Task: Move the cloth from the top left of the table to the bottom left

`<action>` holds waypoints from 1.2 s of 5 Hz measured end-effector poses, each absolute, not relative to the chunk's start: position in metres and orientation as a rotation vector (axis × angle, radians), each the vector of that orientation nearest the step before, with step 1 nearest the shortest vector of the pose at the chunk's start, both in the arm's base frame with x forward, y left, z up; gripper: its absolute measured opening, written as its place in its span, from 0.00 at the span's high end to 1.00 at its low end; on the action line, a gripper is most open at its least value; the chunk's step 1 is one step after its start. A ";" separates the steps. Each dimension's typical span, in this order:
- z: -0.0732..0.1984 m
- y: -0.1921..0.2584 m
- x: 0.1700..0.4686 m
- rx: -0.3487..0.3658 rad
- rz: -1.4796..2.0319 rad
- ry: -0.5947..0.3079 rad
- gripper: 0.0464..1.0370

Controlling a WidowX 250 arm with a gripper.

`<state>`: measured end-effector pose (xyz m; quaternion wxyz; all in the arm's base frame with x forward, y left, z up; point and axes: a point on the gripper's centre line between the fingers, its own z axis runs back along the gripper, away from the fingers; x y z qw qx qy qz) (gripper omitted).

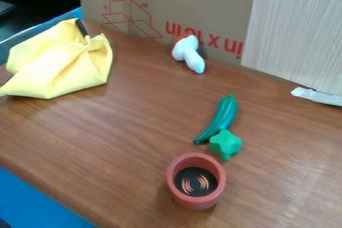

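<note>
"Which step is this?"

"Reaching for the yellow cloth (60,64), I'd judge. What looks like a small black stick (81,28) sits at its upper folds."

"Wide or closed?"

"Can't tell; the gripper is out of view. Next: take hold of the cloth, then bring it to the bottom left of the table."

"Its lie?"

"Below-left of the black stick, long axis slanting down-left to a pointed corner."
</note>
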<state>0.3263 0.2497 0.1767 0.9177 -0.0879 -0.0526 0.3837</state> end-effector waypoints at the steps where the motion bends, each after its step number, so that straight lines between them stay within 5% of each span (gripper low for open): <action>1: 0.162 0.250 0.327 -0.194 0.798 -0.071 0.04; 6: 0.073 0.266 0.327 -0.007 0.711 -0.086 0.04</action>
